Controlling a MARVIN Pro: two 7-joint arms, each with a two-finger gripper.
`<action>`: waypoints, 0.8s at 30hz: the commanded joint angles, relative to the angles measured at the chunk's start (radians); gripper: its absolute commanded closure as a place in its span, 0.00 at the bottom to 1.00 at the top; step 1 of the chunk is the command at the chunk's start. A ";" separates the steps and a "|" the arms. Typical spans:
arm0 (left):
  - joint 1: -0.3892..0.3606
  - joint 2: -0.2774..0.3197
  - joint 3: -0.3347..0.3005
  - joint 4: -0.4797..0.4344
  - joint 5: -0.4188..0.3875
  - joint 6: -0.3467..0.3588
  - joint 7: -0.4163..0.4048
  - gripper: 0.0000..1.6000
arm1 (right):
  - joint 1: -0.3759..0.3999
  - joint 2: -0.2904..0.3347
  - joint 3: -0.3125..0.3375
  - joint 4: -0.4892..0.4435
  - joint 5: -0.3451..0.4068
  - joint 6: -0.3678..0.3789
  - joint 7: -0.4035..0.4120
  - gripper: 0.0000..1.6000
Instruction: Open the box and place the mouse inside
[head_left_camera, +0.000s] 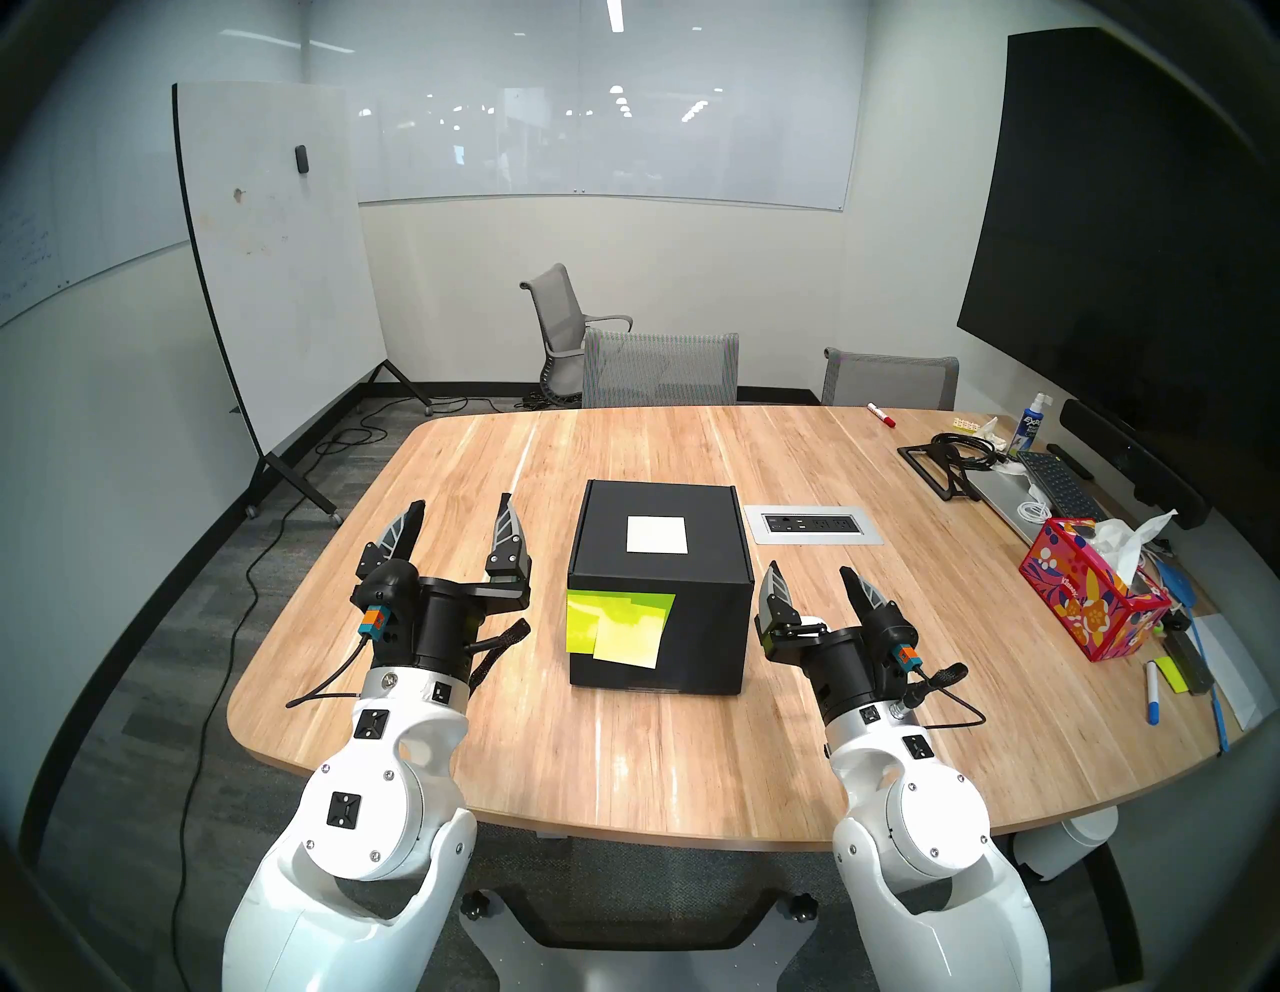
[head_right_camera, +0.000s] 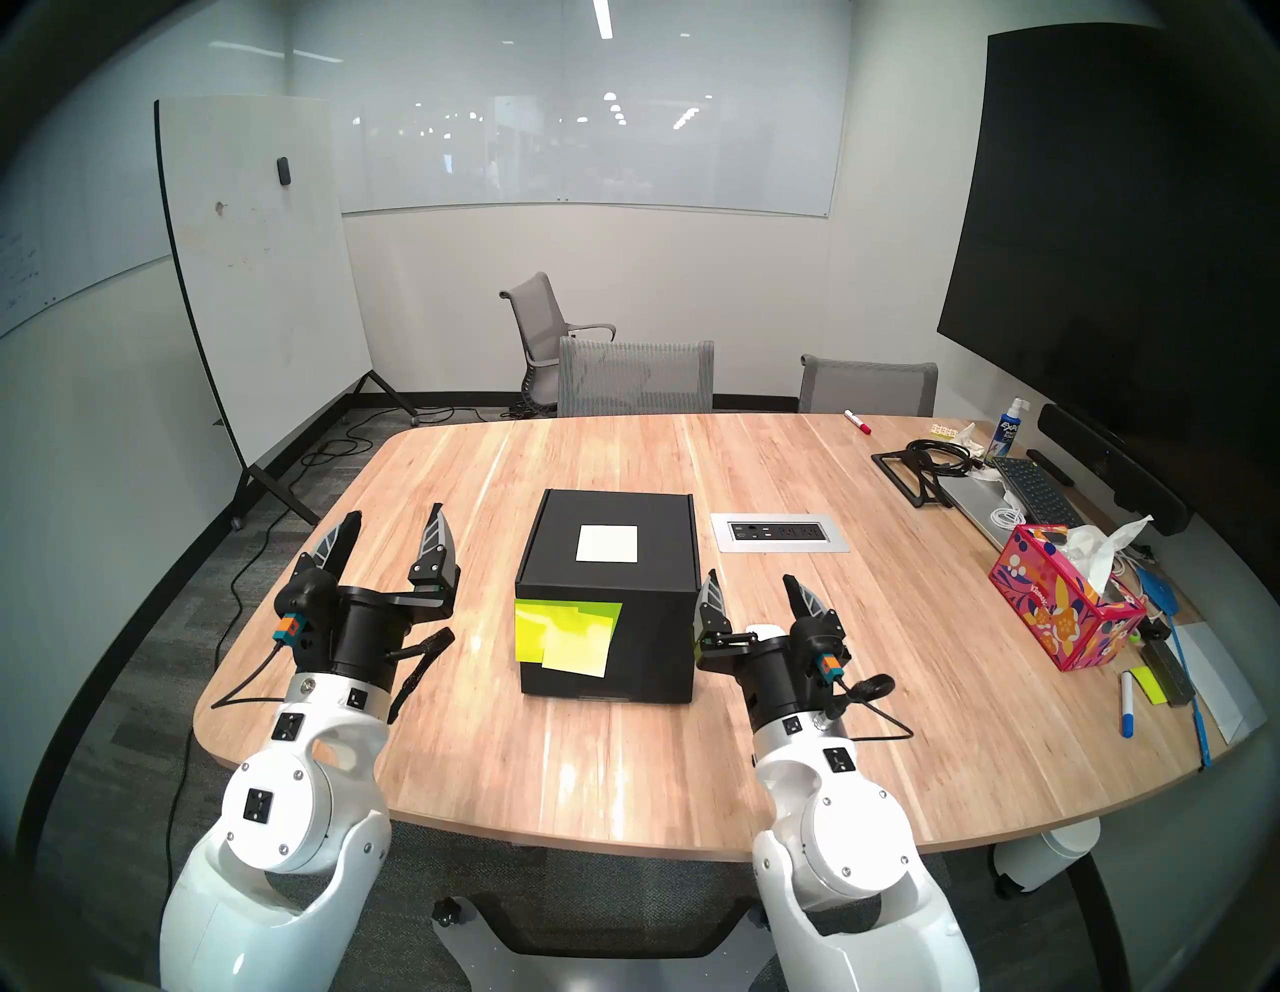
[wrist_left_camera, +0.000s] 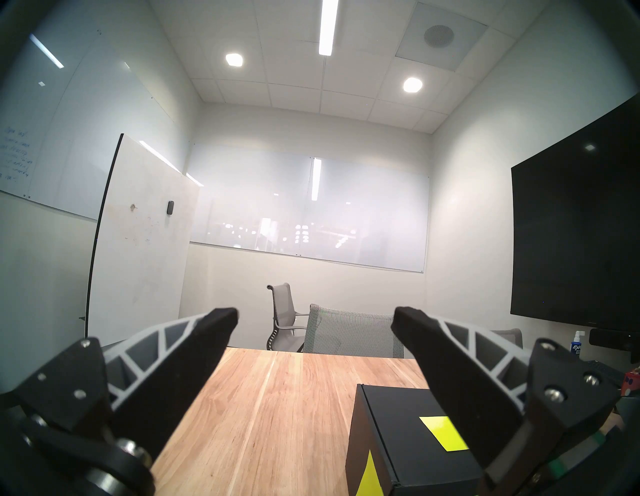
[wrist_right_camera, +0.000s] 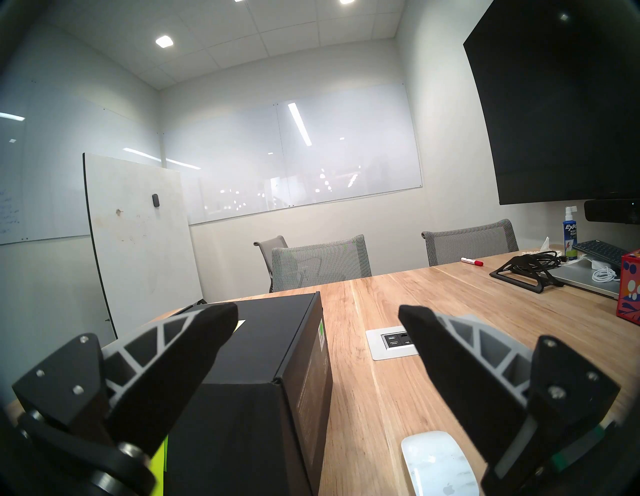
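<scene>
Two white arms rise from the bottom edge of the head view. At lower left, the left gripper (head_left_camera: 460, 519) hovers above the wooden table (head_left_camera: 623, 748) with its jaws spread wide and nothing between them. Centre frame sits the box (head_left_camera: 658, 603), black and shut, a white label (head_left_camera: 656, 535) on its lid and yellow-green sticky notes (head_left_camera: 616, 627) on its front face. Right of it, the right gripper (head_left_camera: 810, 578) hangs with jaws released too, empty. In the right wrist view the mouse (wrist_right_camera: 438, 462), white, lies on the table at the lower right, beneath that gripper, just beside the box. Far right stands a red floral tissue box (head_left_camera: 1094, 599)
</scene>
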 joint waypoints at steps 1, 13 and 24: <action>0.000 0.001 0.000 -0.018 0.001 -0.002 -0.002 0.00 | 0.002 0.000 0.000 -0.021 -0.001 -0.003 0.000 0.00; 0.000 0.001 0.000 -0.018 0.001 -0.002 -0.002 0.00 | 0.002 0.000 0.000 -0.021 -0.001 -0.003 0.000 0.00; 0.004 0.008 0.003 -0.017 0.007 0.005 -0.008 0.00 | 0.014 0.008 0.003 0.001 0.016 -0.021 0.023 0.00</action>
